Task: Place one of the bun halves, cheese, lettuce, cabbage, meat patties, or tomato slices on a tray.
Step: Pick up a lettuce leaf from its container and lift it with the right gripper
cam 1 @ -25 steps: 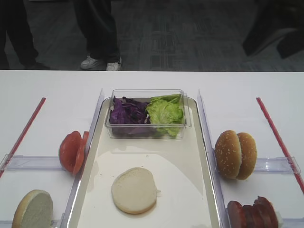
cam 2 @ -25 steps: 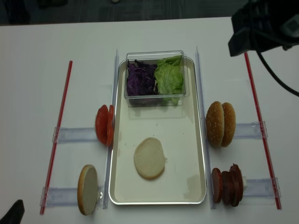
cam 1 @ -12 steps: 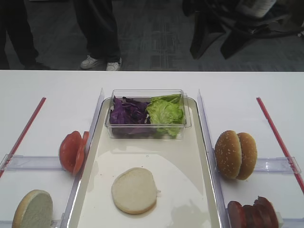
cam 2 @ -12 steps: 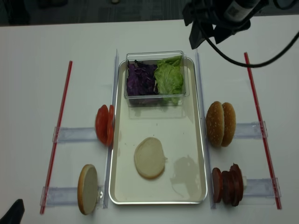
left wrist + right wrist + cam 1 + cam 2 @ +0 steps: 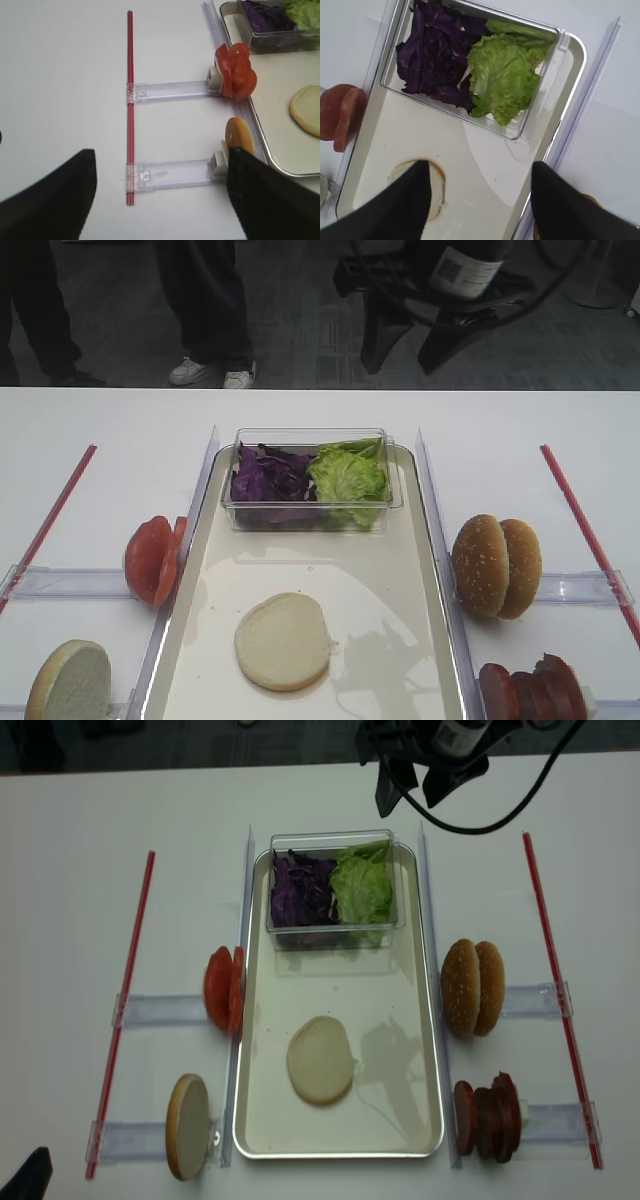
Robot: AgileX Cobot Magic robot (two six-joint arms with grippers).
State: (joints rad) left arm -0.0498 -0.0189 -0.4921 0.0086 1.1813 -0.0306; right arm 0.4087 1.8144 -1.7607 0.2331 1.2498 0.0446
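Left edge: left gripper (image 5: 160,192), fingers spread wide, nothing between them, above bare table (image 5: 60,920).

Pale-faced bun half (image 5: 187,1125), on edge in its clear holder (image 5: 140,1138).

Tomato slices (image 5: 224,988), on edge just left of the tray; likely slick and soft, so best taken across the flat faces.

Tray (image 5: 420,1050), cream: one bun half (image 5: 320,1059) lying cut face up; clear tub (image 5: 334,925) at the far end.

Cabbage (image 5: 298,888), left half of the tub; loose shreds.

Lettuce (image 5: 362,885), right half of the tub; light, limp, probably tears easily. Pinch a ruffled fold from above.

Right gripper (image 5: 480,192), jaws spread, empty, poised over the tub.

Sesame bun halves (image 5: 473,986) and meat patties (image 5: 487,1116), right of the tray.
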